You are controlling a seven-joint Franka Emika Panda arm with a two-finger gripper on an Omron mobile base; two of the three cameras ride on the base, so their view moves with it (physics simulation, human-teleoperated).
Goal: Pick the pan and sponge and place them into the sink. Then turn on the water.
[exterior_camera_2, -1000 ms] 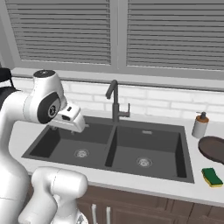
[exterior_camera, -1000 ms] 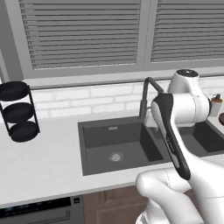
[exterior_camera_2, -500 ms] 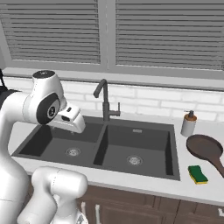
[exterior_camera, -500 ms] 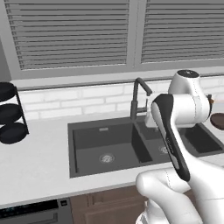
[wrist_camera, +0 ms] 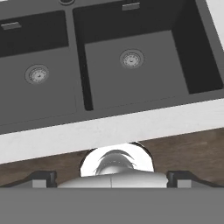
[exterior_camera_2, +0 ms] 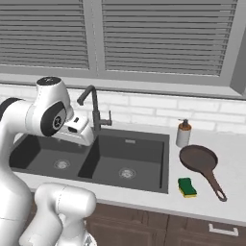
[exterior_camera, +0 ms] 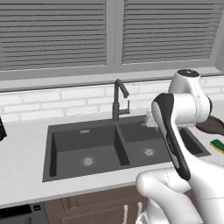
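My fingers are spread wide with nothing between them, hanging above the bench's front edge. Beyond lies the sink. The sponge sits near the front edge, right of the sink; the pan rests just behind it, handle pointing forward. The faucet stands at the back.

A white counter is carrying the dark sink. Near its right end, the pan is lying, the sponge sitting at the front edge, the soap bottle standing behind.
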